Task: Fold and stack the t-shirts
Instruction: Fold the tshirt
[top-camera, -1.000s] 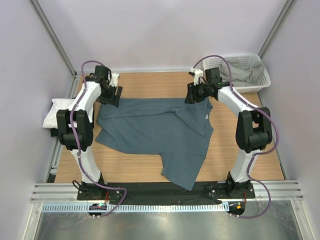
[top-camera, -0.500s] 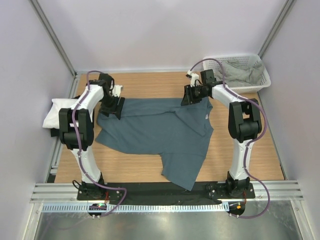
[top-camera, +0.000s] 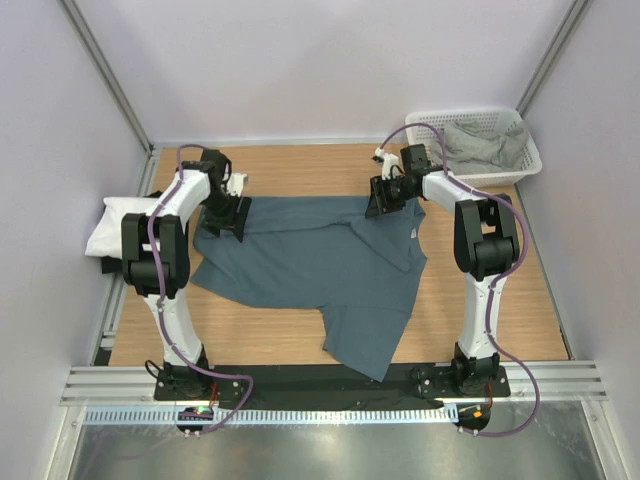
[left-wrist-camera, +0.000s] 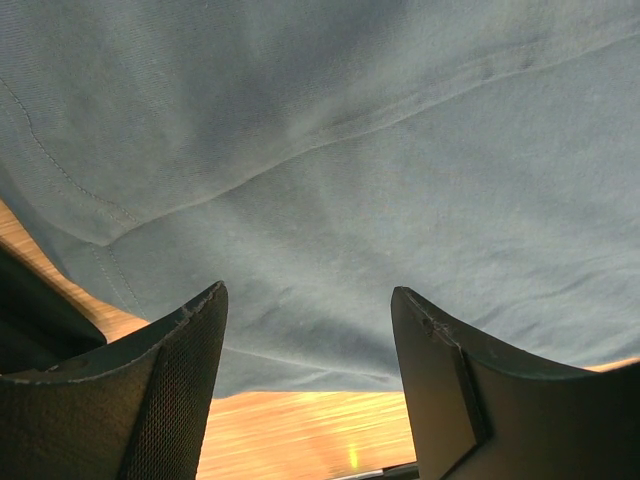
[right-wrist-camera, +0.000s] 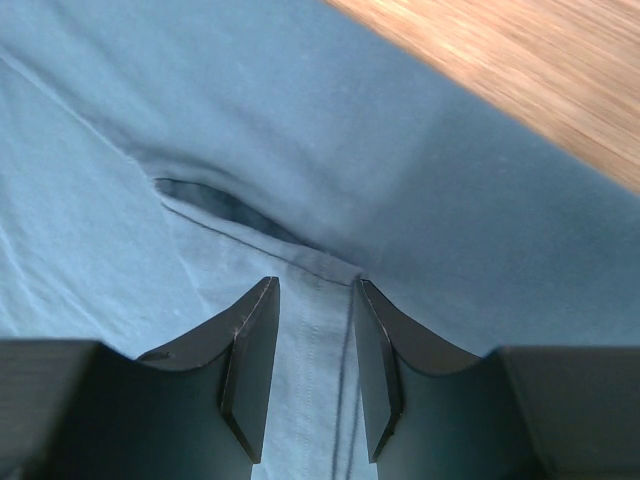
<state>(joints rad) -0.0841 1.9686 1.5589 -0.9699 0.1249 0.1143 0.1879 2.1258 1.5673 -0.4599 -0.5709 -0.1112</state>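
Observation:
The slate-blue t-shirt (top-camera: 320, 260) lies spread and rumpled on the wooden table. My left gripper (top-camera: 228, 215) is at its far left corner, open wide, with the fingertips over the shirt and its edge and bare wood further back between the fingers. My right gripper (top-camera: 385, 197) is at the far right part of the shirt, jaws narrowly apart astride a stitched seam strip (right-wrist-camera: 318, 330). A folded white t-shirt (top-camera: 115, 225) lies at the left table edge, with something dark under it. A grey-green t-shirt (top-camera: 478, 143) lies in the basket.
The white mesh basket (top-camera: 527, 157) stands at the far right corner. Metal frame posts rise at both far corners. Bare wood (top-camera: 300, 165) shows beyond the shirt and to its right (top-camera: 530, 300).
My left gripper has come down and nearer, onto the shirt's far left corner. My right gripper has shifted slightly left and lower onto the shirt. The shirt has not moved.

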